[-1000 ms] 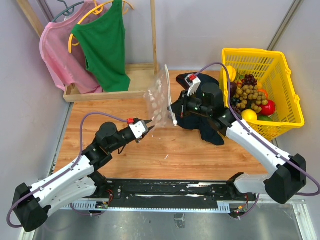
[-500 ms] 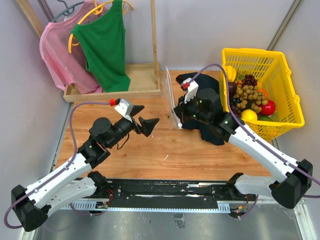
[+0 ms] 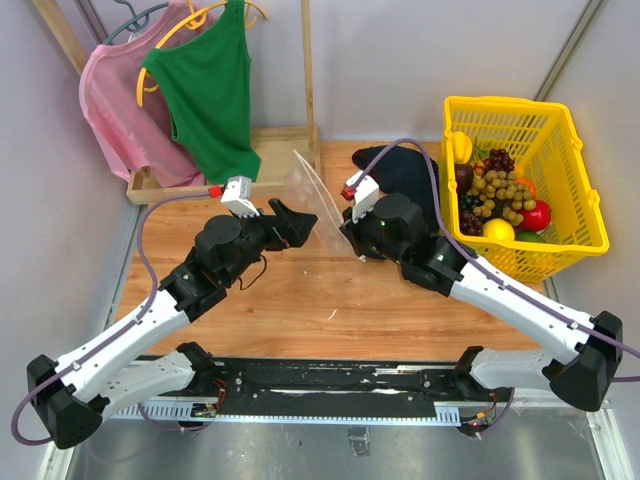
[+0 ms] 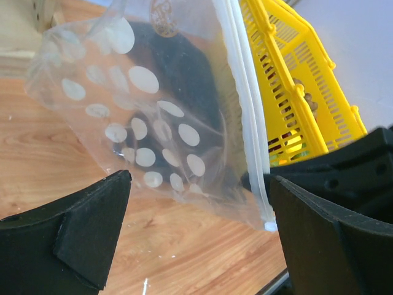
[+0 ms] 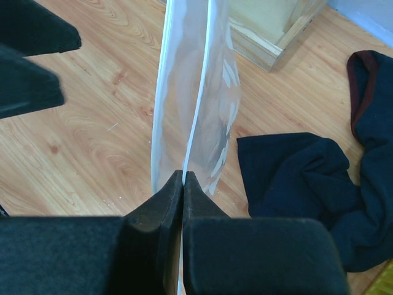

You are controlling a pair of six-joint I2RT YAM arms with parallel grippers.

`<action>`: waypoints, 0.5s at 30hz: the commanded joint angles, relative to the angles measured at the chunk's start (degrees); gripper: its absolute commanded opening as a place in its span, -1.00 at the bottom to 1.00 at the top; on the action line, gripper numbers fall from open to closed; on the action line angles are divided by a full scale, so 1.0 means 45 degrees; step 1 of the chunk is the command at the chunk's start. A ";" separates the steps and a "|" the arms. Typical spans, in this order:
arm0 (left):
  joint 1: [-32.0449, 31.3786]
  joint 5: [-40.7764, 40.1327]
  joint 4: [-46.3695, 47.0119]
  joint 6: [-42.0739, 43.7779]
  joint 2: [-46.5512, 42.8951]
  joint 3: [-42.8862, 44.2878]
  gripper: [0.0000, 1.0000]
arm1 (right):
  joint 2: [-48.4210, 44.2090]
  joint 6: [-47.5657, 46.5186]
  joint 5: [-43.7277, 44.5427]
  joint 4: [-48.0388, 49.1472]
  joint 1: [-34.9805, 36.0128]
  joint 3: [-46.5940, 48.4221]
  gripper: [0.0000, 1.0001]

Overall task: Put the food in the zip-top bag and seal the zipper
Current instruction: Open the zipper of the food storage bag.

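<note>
The zip-top bag is clear with white dots and hangs upright above the table, between the two arms. My right gripper is shut on its mouth edge, pinching one lip of the zipper. My left gripper is open just left of the bag, its fingers wide apart and touching nothing. The food lies in the yellow basket at the right: longan cluster, lemon, apple, grapes, banana.
A dark navy cloth lies on the table behind the right gripper. A wooden tray and rack with a pink and a green top on hangers stand at the back left. Bare wooden tabletop lies in front.
My left gripper opened wide and moved farther back beside the bag. The right gripper has turned the bag, and it now hangs tilted.
</note>
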 commanded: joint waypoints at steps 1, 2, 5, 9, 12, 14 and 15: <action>-0.0097 -0.0706 -0.1102 -0.1705 0.0492 0.0789 0.99 | 0.0104 -0.0578 0.1606 0.0322 0.0798 -0.0234 -0.99; -0.0097 -0.0653 -0.0989 -0.1864 0.0523 0.0767 0.97 | 0.0119 -0.0618 0.1814 0.0394 0.0922 -0.0286 -0.99; -0.0094 -0.0438 -0.0341 -0.2470 0.0565 0.0494 0.89 | 0.0167 -0.0646 0.2297 0.0636 0.1213 -0.0426 -0.99; -0.0099 -0.0249 -0.0168 -0.3134 0.0911 0.0484 0.89 | 0.0332 -0.0729 0.2893 0.0883 0.1609 -0.0473 -0.99; -0.0097 -0.0107 -0.0183 -0.3356 0.1155 0.0599 0.90 | 0.0419 -0.0919 0.3364 0.1047 0.1941 -0.0466 -0.99; -0.0097 -0.0280 -0.0215 -0.3593 0.1270 0.0568 0.90 | 0.0453 -0.0994 0.3570 0.1185 0.2106 -0.0481 -0.99; -0.0097 -0.0489 -0.0285 -0.3733 0.1331 0.0549 0.90 | 0.0485 -0.1014 0.3627 0.1271 0.2170 -0.0493 -0.99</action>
